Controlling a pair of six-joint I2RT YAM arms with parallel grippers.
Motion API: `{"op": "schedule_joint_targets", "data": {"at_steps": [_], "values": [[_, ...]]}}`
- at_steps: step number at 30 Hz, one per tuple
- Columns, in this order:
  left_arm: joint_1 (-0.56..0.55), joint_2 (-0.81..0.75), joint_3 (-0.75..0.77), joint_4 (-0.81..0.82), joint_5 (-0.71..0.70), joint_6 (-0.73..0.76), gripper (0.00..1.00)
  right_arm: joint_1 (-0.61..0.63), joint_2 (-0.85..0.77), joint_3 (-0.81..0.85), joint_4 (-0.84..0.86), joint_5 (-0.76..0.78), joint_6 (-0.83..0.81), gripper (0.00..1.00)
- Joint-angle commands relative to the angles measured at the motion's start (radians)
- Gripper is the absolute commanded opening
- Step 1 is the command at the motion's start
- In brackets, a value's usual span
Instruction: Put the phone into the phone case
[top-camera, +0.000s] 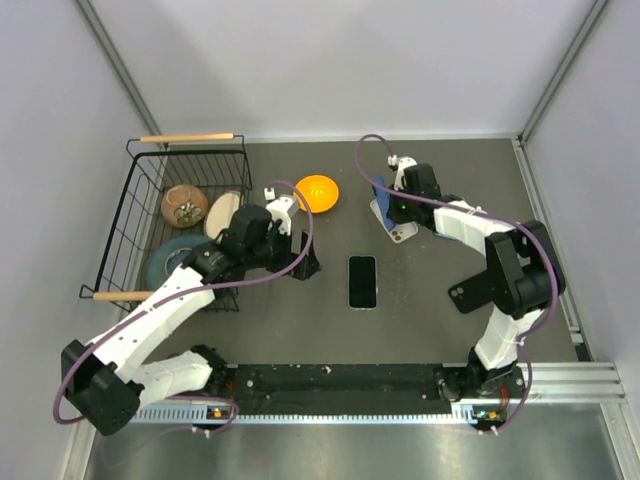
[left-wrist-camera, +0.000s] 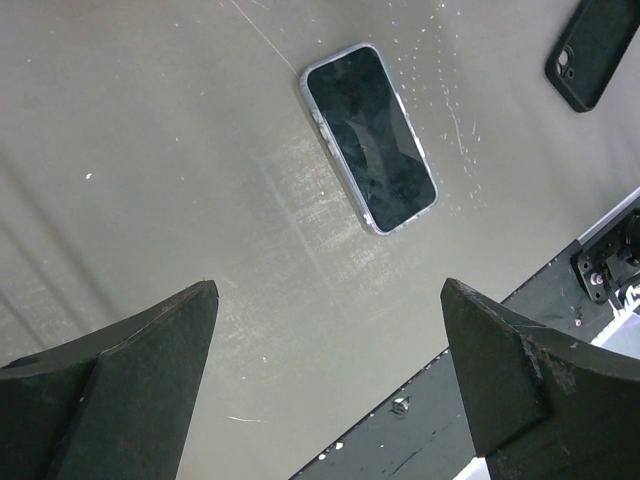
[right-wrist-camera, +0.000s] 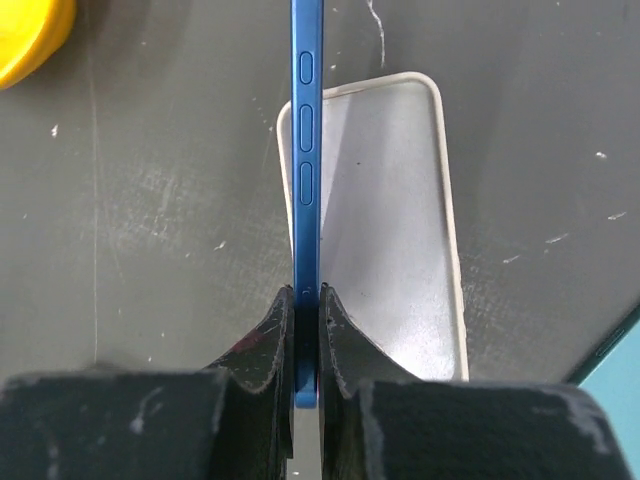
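The phone (top-camera: 362, 282) is being shown lying screen up near the middle of the table (top-camera: 420, 330), with the clear phone case (left-wrist-camera: 322, 120) being seen as a pale rim around its edges. Just to its left, the left gripper (top-camera: 303, 262) is being held with jaws wide apart, nothing between them. Toward the far edge, a blue phone (right-wrist-camera: 306, 150) is being pinched on edge by the right gripper (right-wrist-camera: 307, 292) above a white-rimmed phone (right-wrist-camera: 400, 230).
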Motion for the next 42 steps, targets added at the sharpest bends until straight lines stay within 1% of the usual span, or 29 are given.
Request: {"op": "schedule_joint_targets", "data": {"at_steps": [1,2,4,8,9,11,12,13,15,17,19,22,23,26,31,32,33,34,36,37,39,41,42], "values": [[0.001,-0.033,0.016,0.013,-0.018,0.014,0.99,0.010,-0.089,-0.121,0.116,-0.235,0.036,0.00],[-0.001,-0.032,0.015,0.013,-0.018,0.014,0.99,0.010,-0.106,-0.168,0.142,-0.254,0.039,0.00],[-0.001,-0.030,0.015,0.013,-0.018,0.013,0.97,0.011,-0.146,-0.212,0.176,-0.285,0.044,0.00],[-0.001,-0.021,0.016,0.015,-0.012,0.011,0.92,0.011,-0.207,-0.319,0.198,-0.288,0.059,0.00],[-0.001,-0.019,0.018,0.015,-0.015,0.013,0.89,0.010,-0.222,-0.331,0.179,-0.280,0.072,0.00],[-0.001,-0.009,0.027,0.013,-0.032,0.014,0.87,0.011,-0.276,-0.359,0.153,-0.217,0.085,0.00],[0.001,-0.003,0.033,0.009,-0.038,0.014,0.86,0.010,-0.294,-0.368,0.100,-0.184,0.110,0.00],[0.001,0.008,0.039,0.003,-0.042,0.013,0.85,0.011,-0.323,-0.377,0.077,-0.112,0.125,0.00],[0.001,0.019,0.053,0.004,-0.049,0.008,0.84,0.011,-0.343,-0.394,0.003,-0.067,0.158,0.00],[-0.001,0.045,0.076,0.004,-0.058,0.008,0.81,0.010,-0.382,-0.430,-0.012,-0.084,0.165,0.00],[0.001,0.077,0.110,0.004,-0.084,0.016,0.77,0.011,-0.417,-0.469,-0.040,-0.061,0.181,0.00],[-0.001,0.137,0.183,-0.002,-0.087,0.054,0.74,0.011,-0.503,-0.488,-0.092,-0.042,0.193,0.00],[-0.002,0.151,0.203,-0.005,-0.090,0.066,0.73,0.011,-0.558,-0.489,-0.104,-0.041,0.196,0.00],[-0.005,0.218,0.289,-0.005,-0.118,0.118,0.72,0.011,-0.623,-0.476,-0.150,-0.042,0.199,0.00],[-0.047,0.410,0.465,0.001,-0.145,0.229,0.71,0.011,-0.762,-0.477,-0.170,-0.071,0.246,0.00],[-0.054,0.439,0.488,0.005,-0.139,0.247,0.71,0.011,-0.791,-0.483,-0.178,-0.067,0.271,0.00],[-0.068,0.502,0.513,0.007,-0.116,0.275,0.71,0.011,-0.819,-0.491,-0.178,-0.041,0.286,0.00],[-0.074,0.529,0.559,0.007,-0.110,0.284,0.71,0.010,-0.883,-0.514,-0.180,-0.015,0.302,0.00],[-0.094,0.606,0.601,0.012,-0.111,0.316,0.70,0.010,-0.952,-0.551,-0.190,0.054,0.340,0.00],[-0.102,0.628,0.623,0.033,-0.127,0.330,0.70,0.011,-1.027,-0.586,-0.195,0.062,0.349,0.00],[-0.119,0.697,0.644,0.055,-0.142,0.365,0.70,0.010,-1.090,-0.611,-0.225,0.060,0.363,0.00],[-0.120,0.746,0.671,0.084,-0.119,0.361,0.70,0.010,-1.170,-0.627,-0.253,0.062,0.384,0.00],[-0.120,0.799,0.683,0.090,-0.104,0.355,0.70,0.010,-1.192,-0.632,-0.269,0.060,0.392,0.00]]}}
